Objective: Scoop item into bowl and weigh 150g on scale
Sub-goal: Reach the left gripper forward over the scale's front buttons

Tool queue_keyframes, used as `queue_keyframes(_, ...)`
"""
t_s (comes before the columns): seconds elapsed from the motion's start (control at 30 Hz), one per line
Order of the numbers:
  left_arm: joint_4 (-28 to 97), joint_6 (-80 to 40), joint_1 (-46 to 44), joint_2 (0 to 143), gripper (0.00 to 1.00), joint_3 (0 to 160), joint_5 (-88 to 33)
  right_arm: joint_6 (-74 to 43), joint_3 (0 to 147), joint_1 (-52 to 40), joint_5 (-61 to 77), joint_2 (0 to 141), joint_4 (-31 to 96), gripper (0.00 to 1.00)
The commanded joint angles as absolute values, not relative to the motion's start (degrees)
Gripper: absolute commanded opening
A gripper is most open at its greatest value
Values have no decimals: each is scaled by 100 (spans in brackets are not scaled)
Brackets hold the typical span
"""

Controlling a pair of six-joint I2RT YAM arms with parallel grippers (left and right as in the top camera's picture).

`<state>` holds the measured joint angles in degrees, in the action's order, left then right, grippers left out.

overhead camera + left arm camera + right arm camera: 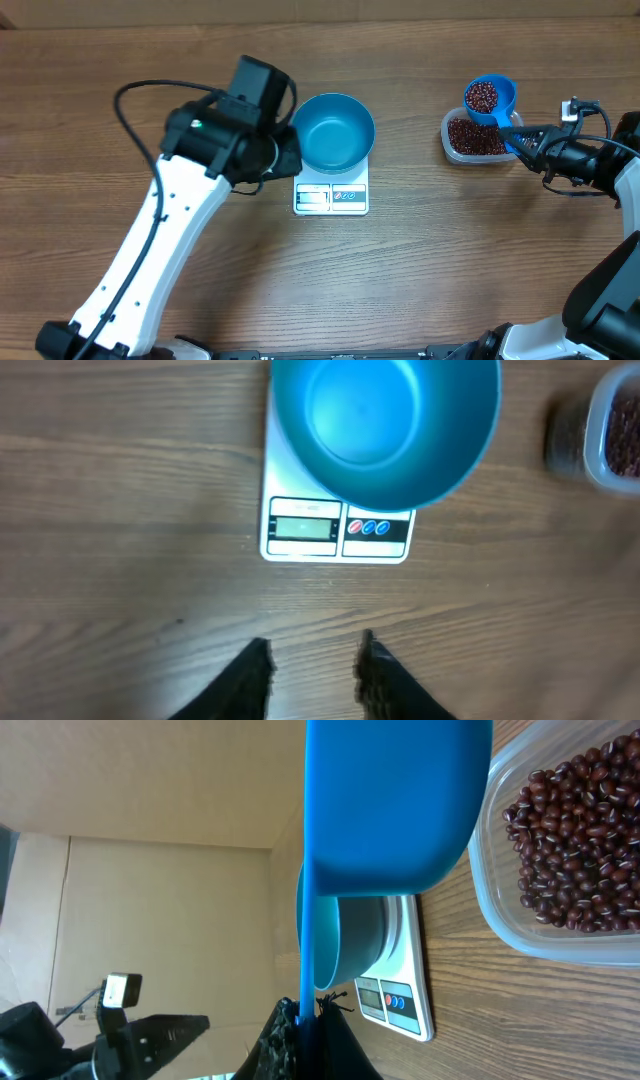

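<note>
The bowl point(333, 132) sits on the scale point(332, 197) about midway along the surface point(420, 280), nearer its far edge. The bowl covers the back of the scale, leaving the display and buttons showing at the front, and its inside holds nothing. The left claw point(314, 646) hangs just left of the bowl, with its fingers at a narrow gap and nothing between them. In the left wrist view it points across bare wood at the scale's front. The left arm's dark wrist housing crowds the bowl's left rim.

Toward the right edge stands a clear tub point(449, 133) holding the beans point(570, 850) in a loose heap. The right claw point(517, 141) is clamped on the handle of a blue scoop point(500, 92). The scoop is about half full of beans and sits over the tub's far rim. Between the scoop and the bowl the wood is open. From the right wrist view, the scoop's underside blocks a small part of the bowl.
</note>
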<state>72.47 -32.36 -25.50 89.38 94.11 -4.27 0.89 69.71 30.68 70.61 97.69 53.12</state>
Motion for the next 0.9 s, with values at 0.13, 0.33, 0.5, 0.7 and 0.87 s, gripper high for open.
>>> queue_keyframes(0.13, 7172, -2825, -2749, 9194, 4, 9411, -445, 202, 7039, 3087, 7343, 9802, 5275, 4)
queue_keyframes(0.33, 7081, -2550, -2801, 9441, 4, 9411, -504, 202, 7041, 3089, 7343, 9802, 5251, 4)
queue_keyframes(0.5, 6930, -2036, -2965, 9725, 4, 9411, -506, 200, 7039, 3089, 7343, 9802, 5231, 4)
queue_keyframes(0.7, 6775, -1146, -3157, 10186, 4, 9411, -495, 200, 7041, 3089, 7343, 9802, 5231, 4)
queue_keyframes(0.87, 6681, -617, -3284, 10667, 4, 9411, -502, 200, 7039, 3089, 7341, 9802, 5231, 4)
